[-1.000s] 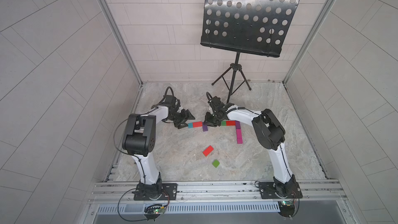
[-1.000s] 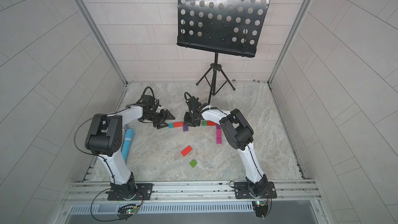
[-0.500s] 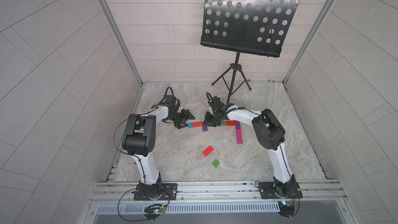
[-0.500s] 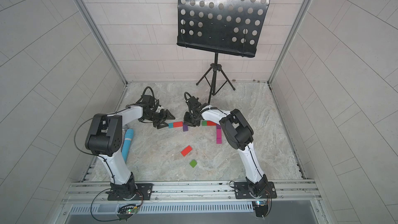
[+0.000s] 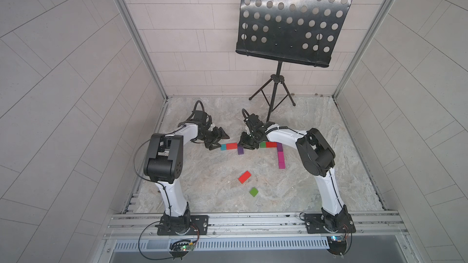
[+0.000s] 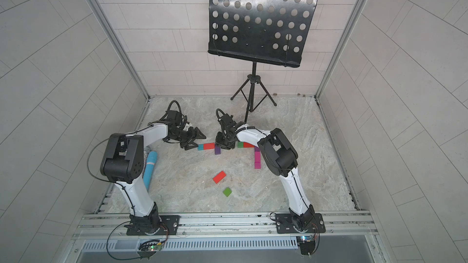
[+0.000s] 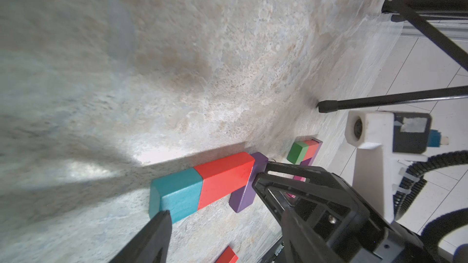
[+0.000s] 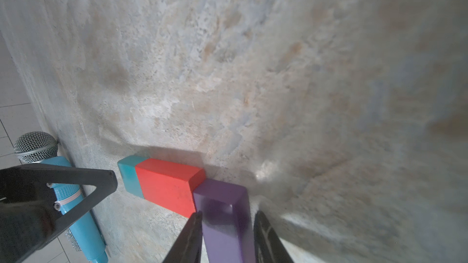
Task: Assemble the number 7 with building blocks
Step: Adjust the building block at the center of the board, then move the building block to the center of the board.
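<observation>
Two grippers are meeting near the centre of the marble table [image 5: 329, 185] in both top views. The right gripper [image 8: 228, 214] is reaching down over a purple block [image 8: 222, 198] that is lying flat on the table. Its fingers [image 8: 187, 239] are standing narrowly apart with the block between them. One finger is sitting right against the block's side. At the other, a thin gap may be showing, so whether the block is clamped or free cannot be told.

The purple block is lying at a right angle to a red block [image 8: 167, 185], one end against the red one's end. A teal block [image 8: 128, 173] is sitting flush at the red one's other end. Together the three are making a short bar with a stub turning toward the lower frame, at centre in the top views.

The left gripper [image 5: 219, 142] is hanging low with its jaws well apart, holding nothing. In the right wrist view one of its fingers [image 8: 76, 180] is pointing at the teal block's free end, just beside it; contact cannot be told.

The number 7 [image 5: 280, 158] is lying right of centre, close under the right arm. A green square [image 5: 262, 144] and a second red block [image 5: 271, 144] are forming its bar, and purple and magenta pieces are running down as its stem. A loose red block [image 5: 244, 177] and a loose green block [image 5: 253, 191] are lying apart below centre. A music stand [image 5: 293, 21] is standing at upper right, and a microphone [image 6: 150, 168] is lying at left, by the left arm.
</observation>
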Robot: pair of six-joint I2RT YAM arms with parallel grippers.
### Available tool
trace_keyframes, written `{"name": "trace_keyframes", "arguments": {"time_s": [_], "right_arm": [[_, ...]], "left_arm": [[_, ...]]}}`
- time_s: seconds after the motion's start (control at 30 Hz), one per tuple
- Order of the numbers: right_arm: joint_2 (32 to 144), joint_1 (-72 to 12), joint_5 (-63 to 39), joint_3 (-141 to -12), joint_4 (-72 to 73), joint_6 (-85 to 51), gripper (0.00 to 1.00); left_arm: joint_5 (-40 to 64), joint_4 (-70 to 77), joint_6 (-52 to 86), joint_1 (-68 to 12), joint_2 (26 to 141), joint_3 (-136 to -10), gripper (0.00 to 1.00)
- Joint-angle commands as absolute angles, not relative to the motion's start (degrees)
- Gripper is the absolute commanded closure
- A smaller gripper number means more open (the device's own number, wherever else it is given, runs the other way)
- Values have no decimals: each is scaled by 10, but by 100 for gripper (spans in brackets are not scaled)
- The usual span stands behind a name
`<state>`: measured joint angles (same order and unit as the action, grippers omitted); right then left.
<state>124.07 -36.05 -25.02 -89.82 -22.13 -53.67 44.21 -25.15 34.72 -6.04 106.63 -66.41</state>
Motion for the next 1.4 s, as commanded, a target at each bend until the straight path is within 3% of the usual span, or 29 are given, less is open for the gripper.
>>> {"name": "trace_keyframes", "arguments": {"time_s": [0.0, 0.4, 0.97, 1.37], "right_arm": [[1227, -362, -227, -895, -237, -539, 61], [1204, -363, -209, -901, -245, -530, 47], [1115, -417, -126, -844, -331, -384, 46], [1122, -430, -107, -800, -322, -398, 47]], "left_arm": [[435, -258, 341, -63, 1063, -675, 24], [423, -290, 320, -56, 1042, -688, 22], [410, -361, 260, -5, 971, -649, 16], [418, -353, 261, 12, 962, -610, 6]]}}
